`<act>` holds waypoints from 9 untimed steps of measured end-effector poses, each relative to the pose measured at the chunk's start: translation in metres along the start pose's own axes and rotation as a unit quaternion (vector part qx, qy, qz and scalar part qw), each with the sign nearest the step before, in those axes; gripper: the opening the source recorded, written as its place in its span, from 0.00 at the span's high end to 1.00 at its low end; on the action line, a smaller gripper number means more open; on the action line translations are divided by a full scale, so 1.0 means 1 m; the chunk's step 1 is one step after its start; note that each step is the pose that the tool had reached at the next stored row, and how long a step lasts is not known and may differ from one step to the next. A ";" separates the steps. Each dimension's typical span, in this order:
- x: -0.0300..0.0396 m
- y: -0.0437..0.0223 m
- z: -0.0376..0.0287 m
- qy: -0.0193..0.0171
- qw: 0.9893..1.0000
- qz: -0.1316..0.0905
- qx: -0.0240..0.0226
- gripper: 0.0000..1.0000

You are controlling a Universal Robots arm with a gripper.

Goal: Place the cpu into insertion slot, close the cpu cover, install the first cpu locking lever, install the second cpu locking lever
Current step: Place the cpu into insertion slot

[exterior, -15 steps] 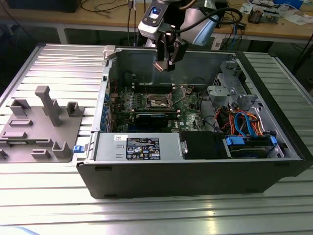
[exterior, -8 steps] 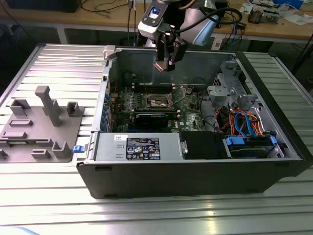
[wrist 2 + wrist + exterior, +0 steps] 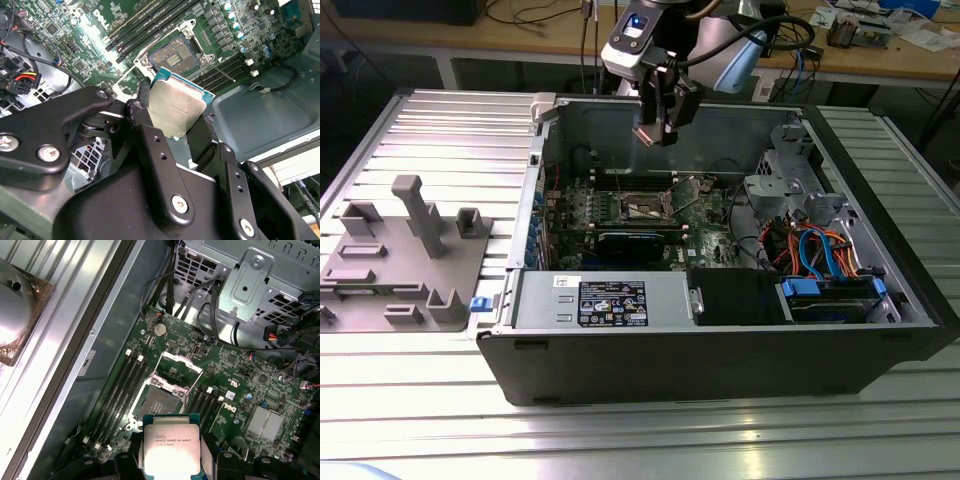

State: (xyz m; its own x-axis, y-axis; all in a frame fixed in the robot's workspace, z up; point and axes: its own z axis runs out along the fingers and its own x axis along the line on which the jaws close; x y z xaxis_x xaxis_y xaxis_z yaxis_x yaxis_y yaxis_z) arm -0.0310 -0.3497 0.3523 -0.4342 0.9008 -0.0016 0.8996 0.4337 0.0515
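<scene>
My gripper (image 3: 660,135) hangs over the open computer case, shut on the cpu (image 3: 177,107), a flat square chip with a silvery top and a green edge. In both wrist views the black fingers (image 3: 142,112) clamp two opposite sides of the cpu (image 3: 171,447). The insertion slot (image 3: 159,402) lies bare on the green board below, apart from the chip, and it is also seen in the exterior view (image 3: 645,207) and the second wrist view (image 3: 174,54). The cpu cover (image 3: 178,371) stands swung up at the slot's far side.
Long black memory slots (image 3: 120,390) flank the socket. A metal drive cage (image 3: 260,285) with cable bundles (image 3: 820,255) fills one end of the case. The power supply (image 3: 605,300) sits along the front wall. A grey fixture (image 3: 410,250) rests on the table at the exterior view's left.
</scene>
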 end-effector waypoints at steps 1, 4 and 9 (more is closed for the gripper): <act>0.0000 0.0000 0.0000 0.000 1.000 0.000 0.000 0.46; 0.0000 0.0000 0.0000 0.000 1.000 0.002 0.000 0.46; 0.0000 0.0000 0.0000 0.000 1.000 0.004 0.000 0.46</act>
State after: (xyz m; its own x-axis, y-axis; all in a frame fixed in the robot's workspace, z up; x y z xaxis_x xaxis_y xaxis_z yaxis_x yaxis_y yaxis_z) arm -0.0310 -0.3497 0.3523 -0.4271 0.9042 -0.0016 0.9030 0.4266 0.0515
